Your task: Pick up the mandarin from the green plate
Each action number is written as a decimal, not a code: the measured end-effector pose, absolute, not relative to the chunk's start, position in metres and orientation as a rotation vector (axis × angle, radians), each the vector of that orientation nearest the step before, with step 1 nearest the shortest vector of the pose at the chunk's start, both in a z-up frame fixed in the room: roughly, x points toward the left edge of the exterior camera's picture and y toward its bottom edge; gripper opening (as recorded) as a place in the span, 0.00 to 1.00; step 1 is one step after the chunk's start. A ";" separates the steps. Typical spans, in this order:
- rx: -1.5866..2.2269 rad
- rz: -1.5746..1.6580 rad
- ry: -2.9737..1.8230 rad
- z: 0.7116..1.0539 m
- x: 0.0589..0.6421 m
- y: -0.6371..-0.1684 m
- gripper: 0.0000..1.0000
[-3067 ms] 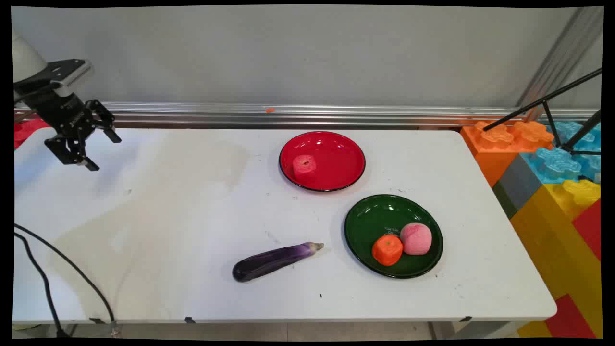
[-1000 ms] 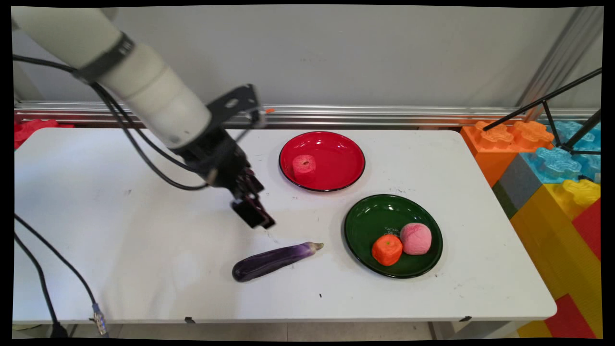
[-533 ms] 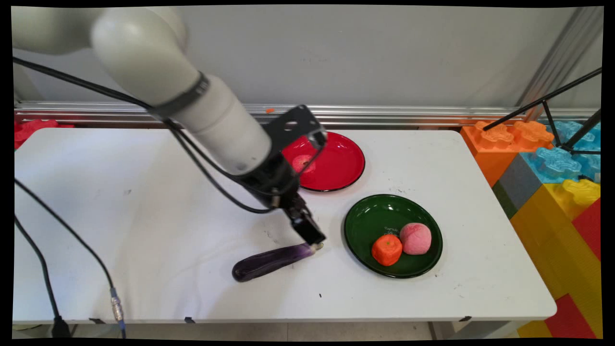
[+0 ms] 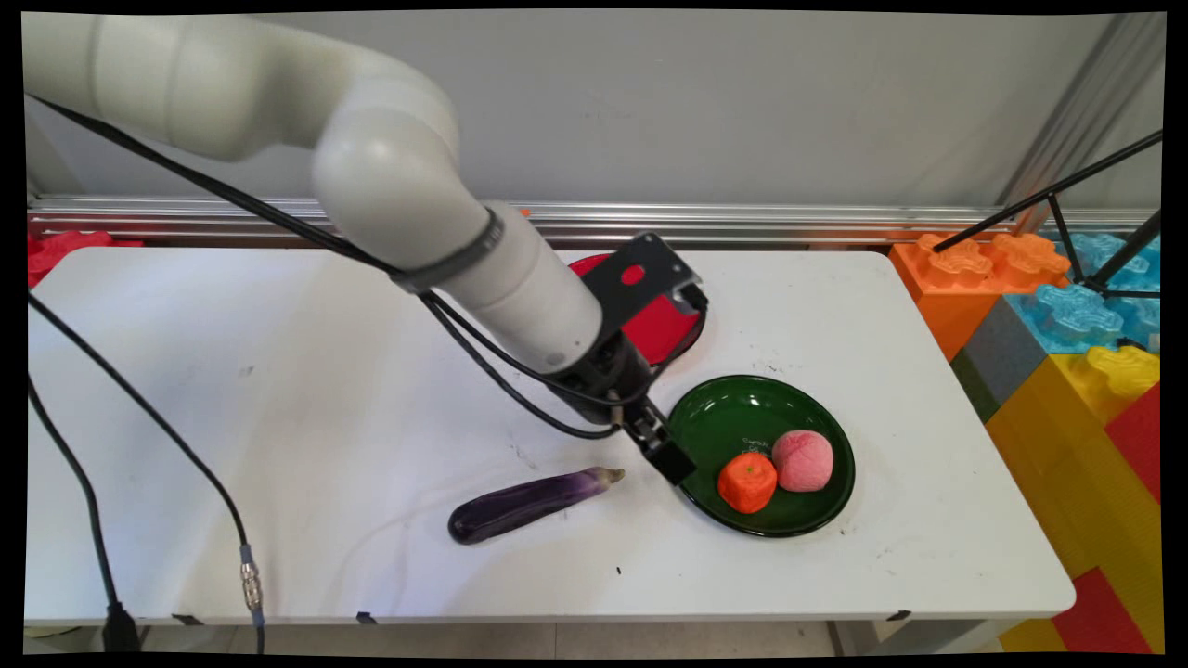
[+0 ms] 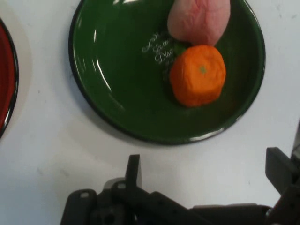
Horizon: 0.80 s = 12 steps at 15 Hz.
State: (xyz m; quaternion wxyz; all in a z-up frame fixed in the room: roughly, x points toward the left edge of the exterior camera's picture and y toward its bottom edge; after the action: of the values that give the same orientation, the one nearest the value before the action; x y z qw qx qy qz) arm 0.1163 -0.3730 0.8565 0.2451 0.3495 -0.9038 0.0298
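My black gripper [image 4: 670, 461] hangs low over the table at the left rim of a green plate [image 4: 733, 417]. In the hand view the gripper [image 5: 206, 171] is open with nothing between its fingers, and white table lies under it. The green plate [image 5: 122, 56] holds an orange fruit [image 5: 198, 75] touching a pink peach [image 5: 199, 18]. The main view shows the orange fruit [image 4: 747, 482] close to the right of the fingertips, with the peach [image 4: 804, 460] behind it. A purple eggplant [image 4: 529, 504] lies on the table to the gripper's left.
A red plate [image 4: 664, 329] sits behind the gripper, mostly hidden by the arm; its rim [image 5: 3, 79] shows at the hand view's left edge. Coloured giant blocks [image 4: 1067, 353] and a black tripod [image 4: 1067, 204] stand off the table's right end. Black cables [image 4: 139, 436] cross the left side.
The arm has swung in from the far left and travelled right across the table. In the last half second the gripper passed from over the eggplant's stem end to the green plate's left rim.
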 end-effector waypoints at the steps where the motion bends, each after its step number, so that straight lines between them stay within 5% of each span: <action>1: 0.949 0.087 -2.462 0.851 0.113 -0.375 1.00; 12: 0.813 0.078 -2.432 0.788 0.089 -0.389 1.00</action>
State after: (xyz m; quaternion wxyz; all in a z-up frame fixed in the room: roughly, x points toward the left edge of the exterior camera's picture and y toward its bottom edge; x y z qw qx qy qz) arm 0.0887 -0.3892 0.7878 0.2843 0.3039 -0.9088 0.0293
